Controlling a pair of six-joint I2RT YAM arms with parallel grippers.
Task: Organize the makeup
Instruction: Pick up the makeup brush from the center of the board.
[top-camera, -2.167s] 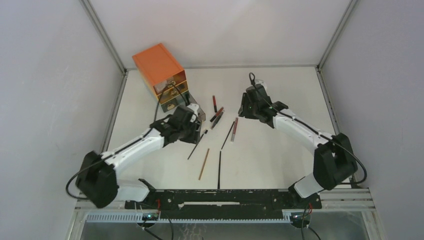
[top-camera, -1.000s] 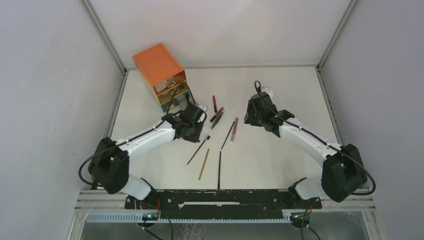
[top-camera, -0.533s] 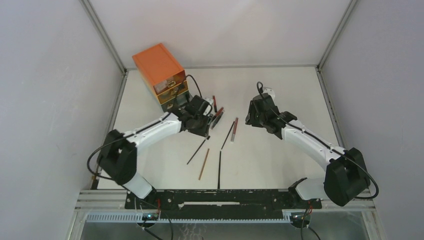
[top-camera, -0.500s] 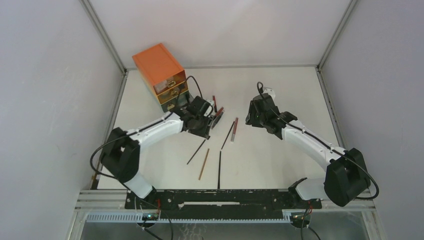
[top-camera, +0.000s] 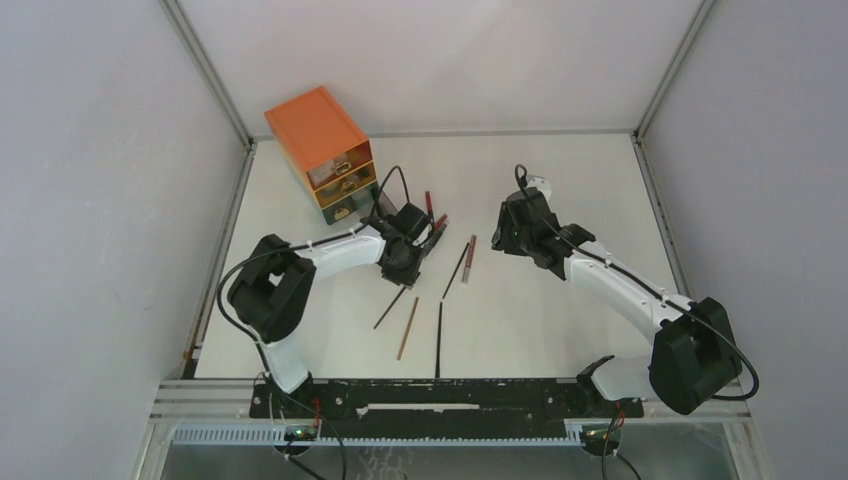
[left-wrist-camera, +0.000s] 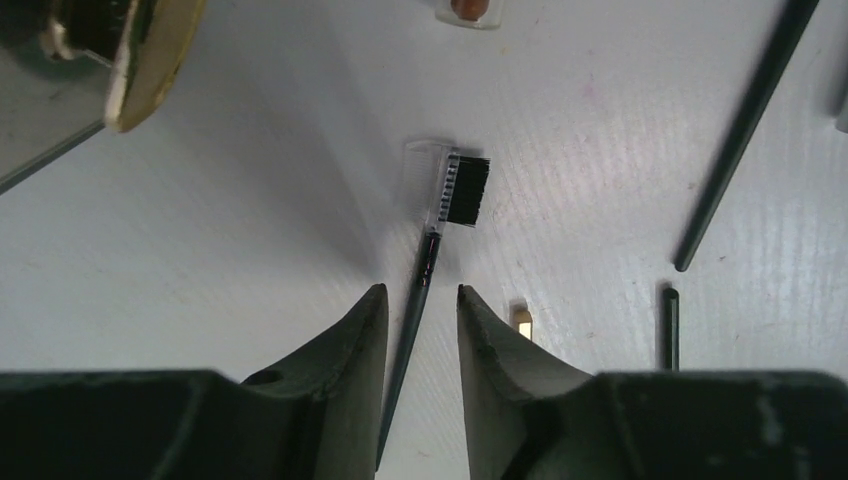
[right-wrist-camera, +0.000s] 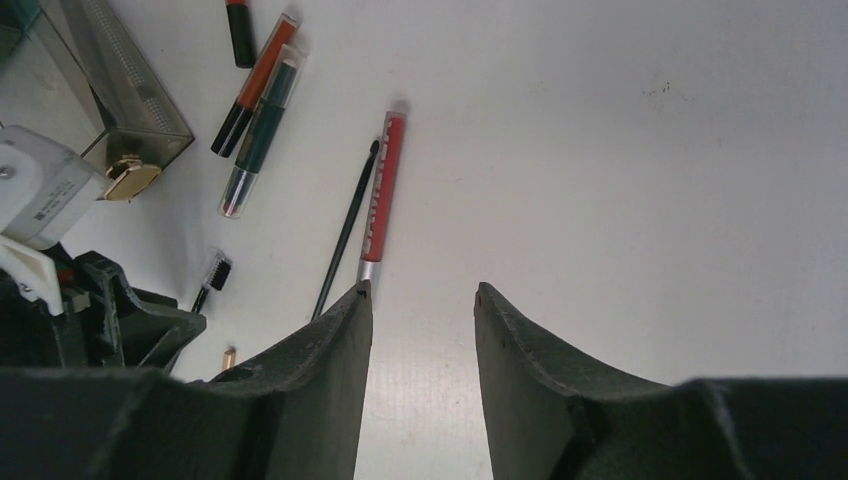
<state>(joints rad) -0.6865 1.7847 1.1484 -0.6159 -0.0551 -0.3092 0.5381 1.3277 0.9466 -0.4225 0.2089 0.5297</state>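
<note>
The makeup lies loose on the white table: a black brush (left-wrist-camera: 463, 190) with a thin handle, a red pencil (right-wrist-camera: 383, 195), a thin black pencil (right-wrist-camera: 347, 228), a wooden pencil (top-camera: 408, 327) and a long black pencil (top-camera: 439, 338). My left gripper (left-wrist-camera: 420, 291) is open and low over the table. The brush handle runs between its jaws with a gap on each side. My right gripper (right-wrist-camera: 422, 289) is open and holds nothing, just near of the red pencil's silver end. From above, the left gripper (top-camera: 407, 262) and right gripper (top-camera: 505, 236) flank the pencils.
The orange three-drawer box (top-camera: 322, 150) stands at the back left. A clear drawer with a gold knob (right-wrist-camera: 125, 180) sticks out beside my left wrist. An orange-black pencil (right-wrist-camera: 255, 85) and a dark green pencil (right-wrist-camera: 262, 135) lie next to it. Metal frame rails border the table.
My left arm swung right from the box's drawer to the black brush, and its jaws narrowed and came down astride the handle. The right arm has barely moved.
</note>
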